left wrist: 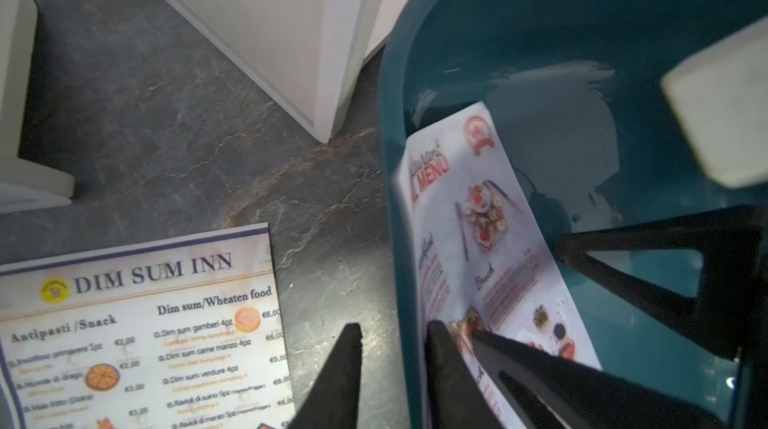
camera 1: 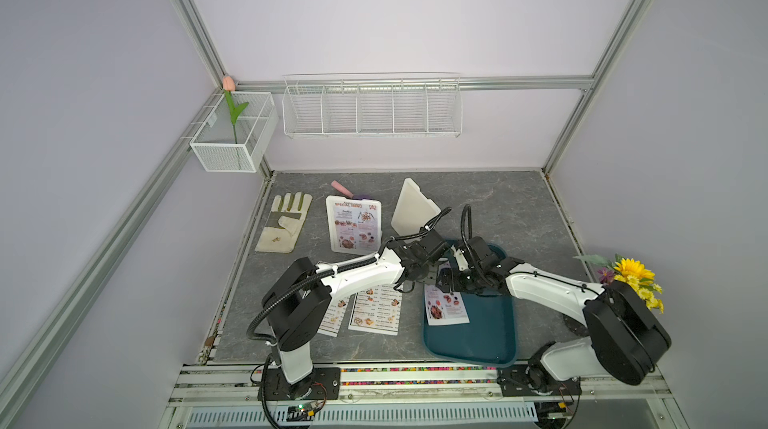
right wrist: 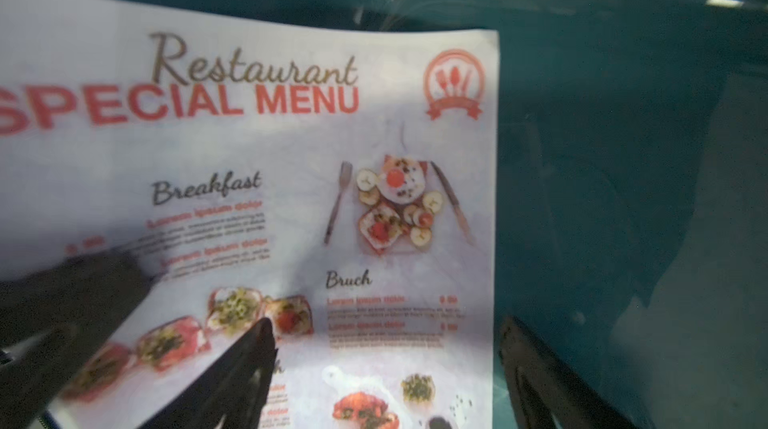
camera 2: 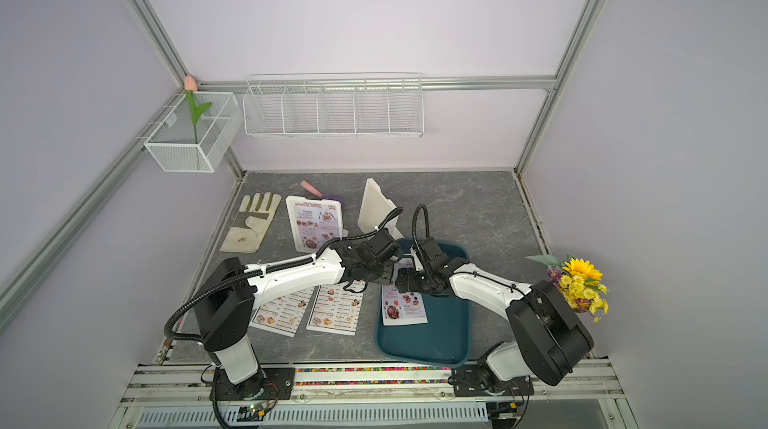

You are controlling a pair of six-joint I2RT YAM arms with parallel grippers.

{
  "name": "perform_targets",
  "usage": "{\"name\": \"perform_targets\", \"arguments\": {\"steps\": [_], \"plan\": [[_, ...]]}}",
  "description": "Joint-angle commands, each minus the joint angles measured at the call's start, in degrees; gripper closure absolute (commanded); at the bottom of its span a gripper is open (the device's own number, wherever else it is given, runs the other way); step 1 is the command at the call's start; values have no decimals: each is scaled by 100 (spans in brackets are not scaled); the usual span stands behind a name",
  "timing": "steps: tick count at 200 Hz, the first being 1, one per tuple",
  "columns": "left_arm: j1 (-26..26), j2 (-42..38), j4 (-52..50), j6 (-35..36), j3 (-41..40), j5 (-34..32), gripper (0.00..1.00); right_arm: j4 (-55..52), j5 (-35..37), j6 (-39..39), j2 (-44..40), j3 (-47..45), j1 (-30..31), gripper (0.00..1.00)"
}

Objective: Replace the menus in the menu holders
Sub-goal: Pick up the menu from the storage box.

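Menus, count: four sheets in all, two headed DIM SUM INN and two headed SPECIAL MENU.
DIM SUM INN pair: both lay side by side on the table (camera 1: 498, 206), lower centre of both top views. The uncovered DIM SUM INN menu (camera 1: 376, 308) was in plain sight; the half-hidden DIM SUM INN menu (camera 1: 334, 314) lay partly under the left arm.
SPECIAL MENU pair: the framed SPECIAL MENU (camera 1: 357, 227) sat inside the left menu holder (camera 1: 331, 203), centre-left. The loose SPECIAL MENU (right wrist: 291, 198) lay in the teal tray (camera 1: 478, 335), one edge curled up at the tray wall.
Menu holders, count: two. The left one stood leaning back, its menu facing front. The other standing menu holder (camera 1: 411, 211) showed its white back, just above the tray's upper edge.
Left gripper (left wrist: 392, 327): jaws narrow, one fingertip (left wrist: 349, 348) outside the tray over the table and the other inside at the loose sheet's edge, with the tray wall between them. Whether it pinched anything could not be told.
Right gripper (right wrist: 386, 323): jaws wide, above the loose sheet, one finger over the paper and one over bare tray, holding nothing.
Other things, count: one glove (camera 1: 284, 223) at centre-left; one pink-handled tool (camera 1: 343, 188) above the left holder; one wire rack (camera 1: 372, 109) of five compartments on the back wall; one mesh basket (camera 1: 232, 136) with one tulip (camera 1: 227, 84), upper left; one yellow flower bunch (camera 1: 636, 277) at the right edge.
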Motion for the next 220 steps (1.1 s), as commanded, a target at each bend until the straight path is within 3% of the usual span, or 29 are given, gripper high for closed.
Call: {"name": "perform_targets", "arguments": {"steps": [1, 27, 78, 89, 125, 160, 220], "plan": [[3, 22, -201, -29, 255, -306, 77, -411, -96, 62, 28, -117, 43, 13], [-4, -9, -278, 71, 367, -353, 90, -458, -60, -12, 10, -65, 0, 12], [3, -30, -530, 258, 661, -427, 96, -765, -34, -239, -221, 101, -135, 11], [3, -61, -601, 350, 754, -426, 100, -919, -24, -385, -356, 183, -178, 11], [3, -291, -843, 844, 1156, -320, 100, -1333, -291, -1134, -1098, 524, -334, 10], [2, -541, -1261, 1353, 1843, -470, 100, -1493, -896, -1926, -1736, 954, -638, 9], [80, -1042, -1692, 2903, 2847, -764, 100, -538, -2849, -3095, -2102, 1026, -1444, 10]]}}
